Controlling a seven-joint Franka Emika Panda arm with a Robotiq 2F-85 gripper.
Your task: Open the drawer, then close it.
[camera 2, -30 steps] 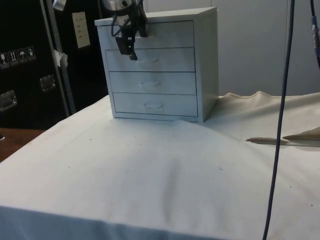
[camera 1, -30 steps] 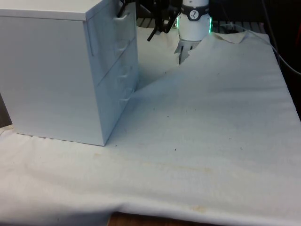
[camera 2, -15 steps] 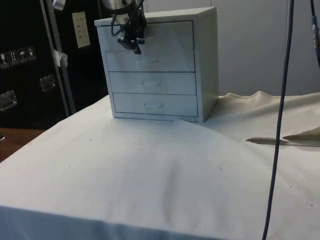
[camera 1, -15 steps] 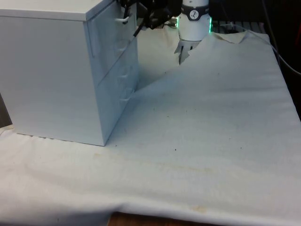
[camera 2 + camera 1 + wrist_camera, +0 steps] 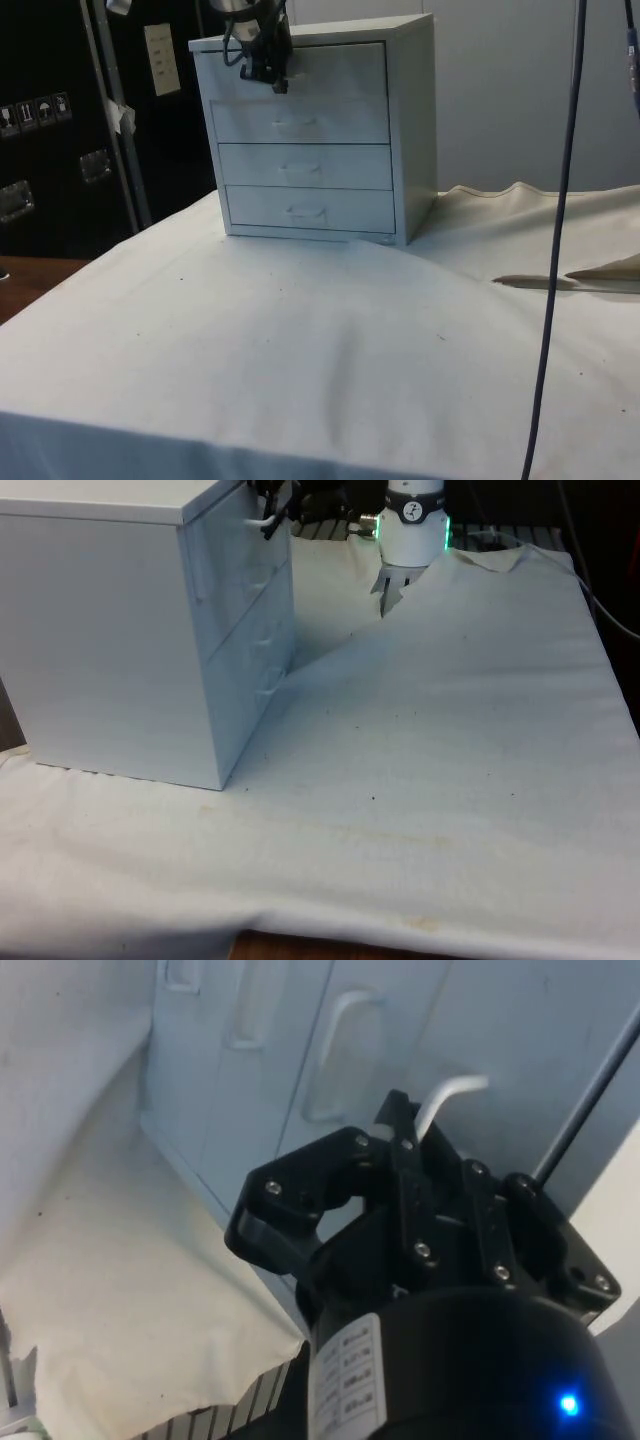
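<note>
Gripper [image 5: 272, 78], black with two jaws, sits at the top drawer's white curved handle [image 5: 450, 1095] on the white four-drawer chest [image 5: 320, 140], upper left of the side view. Whether the jaws are clenched on the handle I cannot tell; all drawers look closed.

front cam looked across table at chest of drawers [image 5: 150, 630] side, side cam faced drawer fronts, wrist cam close up

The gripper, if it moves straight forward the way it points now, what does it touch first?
Most likely the top drawer's handle of the chest of drawers: the gripper points at that drawer front, though the remaining gap is hard to judge.
</note>
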